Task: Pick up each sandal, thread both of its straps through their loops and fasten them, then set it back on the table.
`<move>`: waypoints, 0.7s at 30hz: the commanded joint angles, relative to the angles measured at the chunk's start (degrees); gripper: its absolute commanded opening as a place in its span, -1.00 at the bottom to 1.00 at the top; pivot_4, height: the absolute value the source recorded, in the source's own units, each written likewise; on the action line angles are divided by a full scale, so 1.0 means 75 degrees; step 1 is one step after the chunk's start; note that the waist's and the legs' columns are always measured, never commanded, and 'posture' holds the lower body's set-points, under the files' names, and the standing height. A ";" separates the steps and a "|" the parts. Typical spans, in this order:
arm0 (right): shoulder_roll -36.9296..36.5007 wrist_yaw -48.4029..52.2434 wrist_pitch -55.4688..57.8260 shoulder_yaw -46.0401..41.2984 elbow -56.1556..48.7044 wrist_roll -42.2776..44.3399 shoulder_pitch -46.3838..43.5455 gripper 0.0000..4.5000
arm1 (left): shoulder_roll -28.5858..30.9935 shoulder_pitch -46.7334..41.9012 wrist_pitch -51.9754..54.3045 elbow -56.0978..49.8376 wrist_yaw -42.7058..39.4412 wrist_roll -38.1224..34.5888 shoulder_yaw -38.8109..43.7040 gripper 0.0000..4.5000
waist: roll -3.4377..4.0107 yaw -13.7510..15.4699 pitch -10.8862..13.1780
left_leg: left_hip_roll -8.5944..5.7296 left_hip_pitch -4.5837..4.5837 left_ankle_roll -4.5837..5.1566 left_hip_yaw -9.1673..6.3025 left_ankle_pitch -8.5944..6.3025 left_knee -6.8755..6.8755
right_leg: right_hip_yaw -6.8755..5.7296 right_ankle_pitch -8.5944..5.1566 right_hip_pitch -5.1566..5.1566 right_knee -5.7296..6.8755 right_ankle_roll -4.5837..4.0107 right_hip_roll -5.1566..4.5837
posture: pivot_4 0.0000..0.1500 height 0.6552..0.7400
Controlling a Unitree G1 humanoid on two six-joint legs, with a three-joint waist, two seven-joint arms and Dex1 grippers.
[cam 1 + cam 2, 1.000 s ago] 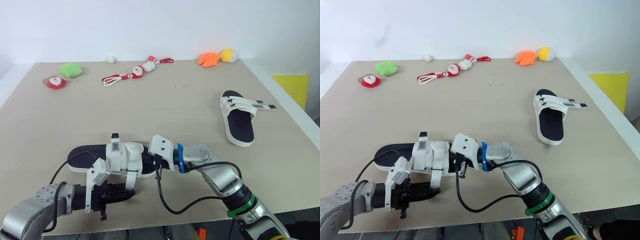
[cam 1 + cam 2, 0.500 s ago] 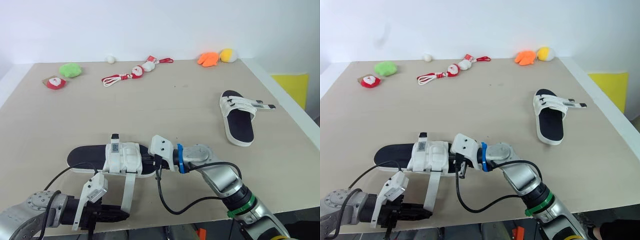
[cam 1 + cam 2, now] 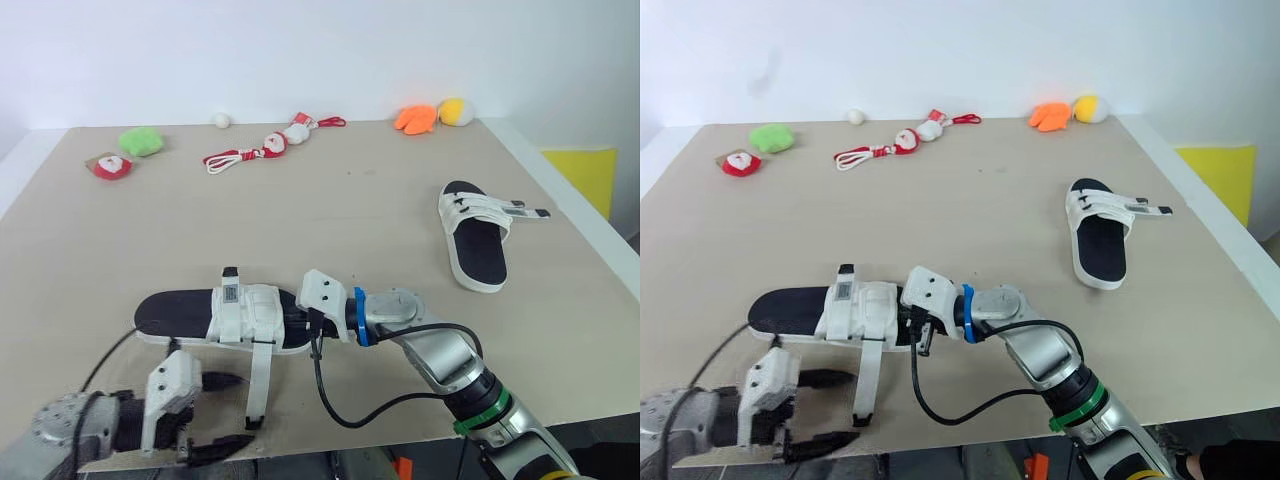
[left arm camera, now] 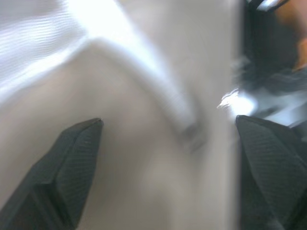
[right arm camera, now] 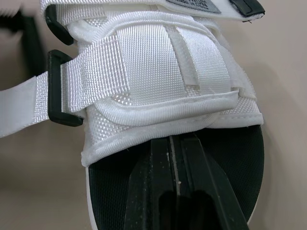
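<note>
– One beige table [image 3: 350, 210], two sandals on it. Where does each lie?
– Near sandal [image 3: 170, 312]: flat by the front edge, on the robot's left. Black footbed up, white upper across the middle. Far sandal [image 3: 478, 255]: well apart, toward the right edge, its two strap ends [image 3: 525, 211] sticking out sideways.
– Grippers?
– Right gripper [image 5: 175, 143]: fingers pressed together, lying on the near sandal's footbed, tips tucked under the white upper. Left gripper [image 3: 222, 415]: jaws spread wide at the table's front edge, holding nothing.
– Straps on the near one?
– One loose strap [image 3: 258, 375] runs from the upper toward the front edge, and its tip lies just beside the left fingertips. Touching or not: cannot tell. At the upper's side it passes through a black loop [image 5: 60, 88].
– Small items?
– Far edge: green plush [image 3: 140, 140], Santa toy on a cord [image 3: 272, 143], orange plush [image 3: 417, 118], yellow plush [image 3: 458, 110], white ball [image 3: 222, 118].
</note>
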 commanded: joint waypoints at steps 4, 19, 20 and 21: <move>0.0009 0.0250 0.0185 0.0432 0.0346 -0.0076 0.0138 -1.00 | -0.0132 -0.0237 -0.5250 0.1253 0.0134 0.2522 0.0546 1.00 | -0.0003 0.0007 -0.0003 | -0.0001 -0.0001 -0.0003 0.0005 -0.0002 -0.0001 | 0.0000 -0.0004 -0.0002 -0.0001 -0.0008 -0.0007 | 1.00 1.00; -0.0025 0.0316 0.0149 0.0433 0.0361 -0.0140 0.0095 -1.00 | -0.0388 -0.2178 -1.1333 0.3158 0.1836 0.5292 -0.0827 1.00 | -0.0001 -0.0002 -0.0008 | 0.0010 0.0000 -0.0002 0.0016 -0.0002 -0.0004 | 0.0007 0.0008 0.0001 0.0000 0.0011 0.0003 | 1.00 1.00; -0.0028 0.0312 0.0154 0.0431 0.0357 -0.0142 0.0091 -1.00 | -0.0399 -0.2290 -1.1322 0.3148 0.1913 0.5377 -0.0993 1.00 | -0.0001 0.0000 -0.0008 | 0.0010 0.0001 -0.0002 0.0015 -0.0002 -0.0003 | 0.0006 0.0010 0.0002 0.0001 0.0014 0.0004 | 1.00 1.00; -0.0033 0.0310 0.0157 0.0427 0.0350 -0.0145 0.0087 -1.00 | -0.0394 -0.2383 -1.1272 0.3134 0.1983 0.5441 -0.1114 1.00 | 0.0000 0.0002 -0.0008 | 0.0010 0.0001 -0.0001 0.0013 -0.0002 -0.0003 | 0.0006 0.0011 0.0004 0.0001 0.0016 0.0005 | 1.00 1.00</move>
